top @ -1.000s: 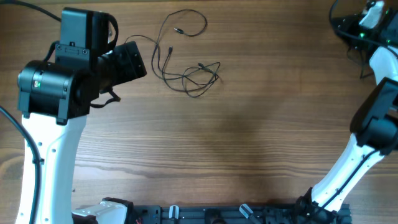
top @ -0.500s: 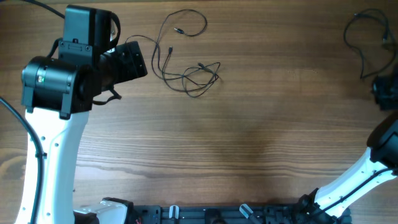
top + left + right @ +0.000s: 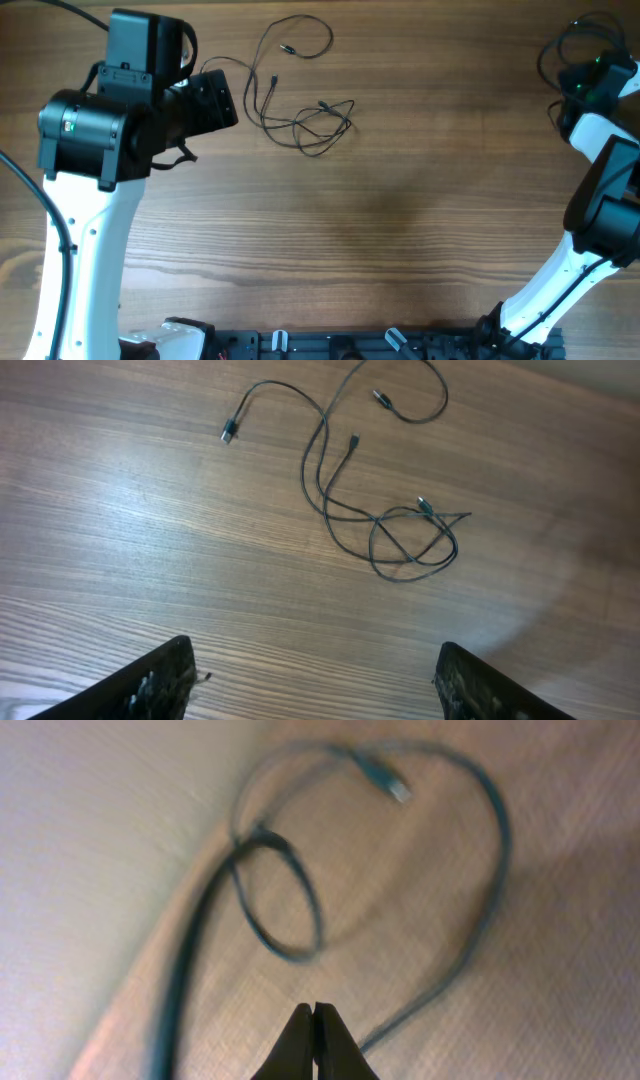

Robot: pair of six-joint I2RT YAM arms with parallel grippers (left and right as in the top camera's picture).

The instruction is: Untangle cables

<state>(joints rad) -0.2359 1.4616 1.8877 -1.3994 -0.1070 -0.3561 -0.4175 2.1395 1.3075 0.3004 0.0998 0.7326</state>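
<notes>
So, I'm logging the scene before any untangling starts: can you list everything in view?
tangled cables: one knot, probably two cables judging by four plug ends, black, far part of the table, left of centre
loose cable: one, dark, looped, far right corner, in the right claw
table: one, brown wood
rail: one, black, along the near edge
left arm: one, black and white, left side
right arm: one, black and white, right side
left claw: one, black, open and empty, above bare table short of the tangle
right claw: one, shut on the loose cable
</notes>
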